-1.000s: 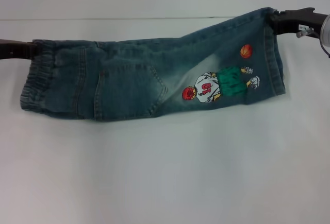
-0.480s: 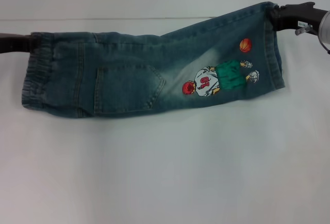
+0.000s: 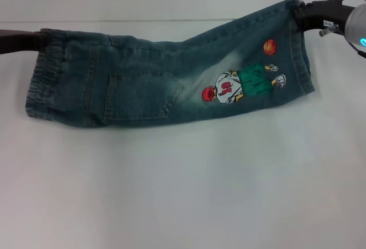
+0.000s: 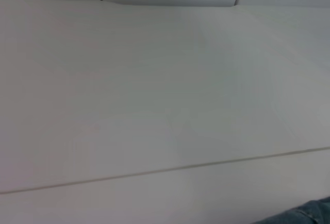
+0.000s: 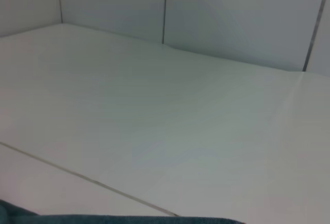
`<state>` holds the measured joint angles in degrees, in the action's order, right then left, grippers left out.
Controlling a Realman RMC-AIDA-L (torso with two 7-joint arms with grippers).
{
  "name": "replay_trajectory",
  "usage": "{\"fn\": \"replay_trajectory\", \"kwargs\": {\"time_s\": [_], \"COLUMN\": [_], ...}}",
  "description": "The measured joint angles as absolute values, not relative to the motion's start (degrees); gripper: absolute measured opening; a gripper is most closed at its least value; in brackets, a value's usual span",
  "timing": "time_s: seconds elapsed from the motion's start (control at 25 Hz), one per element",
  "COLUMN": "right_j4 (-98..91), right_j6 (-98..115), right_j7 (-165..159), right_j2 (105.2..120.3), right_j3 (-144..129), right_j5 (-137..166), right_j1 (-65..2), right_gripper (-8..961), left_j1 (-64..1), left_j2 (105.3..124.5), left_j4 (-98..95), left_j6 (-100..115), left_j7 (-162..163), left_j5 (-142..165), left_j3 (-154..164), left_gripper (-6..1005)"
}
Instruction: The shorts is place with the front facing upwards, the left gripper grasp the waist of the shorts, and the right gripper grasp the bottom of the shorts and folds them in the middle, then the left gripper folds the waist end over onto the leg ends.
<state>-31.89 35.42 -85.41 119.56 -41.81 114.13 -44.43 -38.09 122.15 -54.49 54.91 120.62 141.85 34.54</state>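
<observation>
You are holding the soft, limp denim shorts [image 3: 166,83], already folded lengthwise, across the upper frame over the white bench [image 3: 183,192], left claw [image 3: 35,41] clamping the puckered waist [image 3: 40,80], right claw [image 3: 302,14] clamping the stiffer stitched leg ends [image 3: 300,54].

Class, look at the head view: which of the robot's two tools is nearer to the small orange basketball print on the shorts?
Right. The right tool grips the leg hem just beside the basketball print. The left tool holds the waistband at the far end of the shorts.
</observation>
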Motion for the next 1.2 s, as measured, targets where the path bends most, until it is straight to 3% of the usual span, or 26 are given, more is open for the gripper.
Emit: {"fn": "replay_trajectory", "kwargs": {"time_s": [0.76, 0.8, 0.96, 1.2], "right_j4": [-31.73, -31.73, -31.73, -31.74], "right_j6": [32.87, 32.70, 31.96, 31.31], "right_j7": [-83.28, -83.32, -83.72, -84.20], "right_j2": [120.02, 120.01, 119.99, 119.97], "right_j3": [-46.43, -46.88, -47.63, -47.91], "right_j5": [110.65, 110.44, 110.36, 109.88], "right_j1": [-45.22, -45.22, -45.31, -45.28], "right_gripper": [97, 102, 276, 491], "left_j1": [-37.78, -37.73, -37.78, -37.59], "left_j2": [123.63, 123.77, 123.74, 123.45], "left_j4": [-53.09, -52.97, -51.93, -52.08], "left_j6": [46.49, 45.56, 43.27, 42.15], "left_j7": [120.00, 120.00, 120.06, 119.94], "left_j5": [141.85, 141.85, 141.85, 141.85], "left_j3": [40.11, 40.19, 40.52, 40.41], "left_gripper": [79, 108, 226, 480]}}
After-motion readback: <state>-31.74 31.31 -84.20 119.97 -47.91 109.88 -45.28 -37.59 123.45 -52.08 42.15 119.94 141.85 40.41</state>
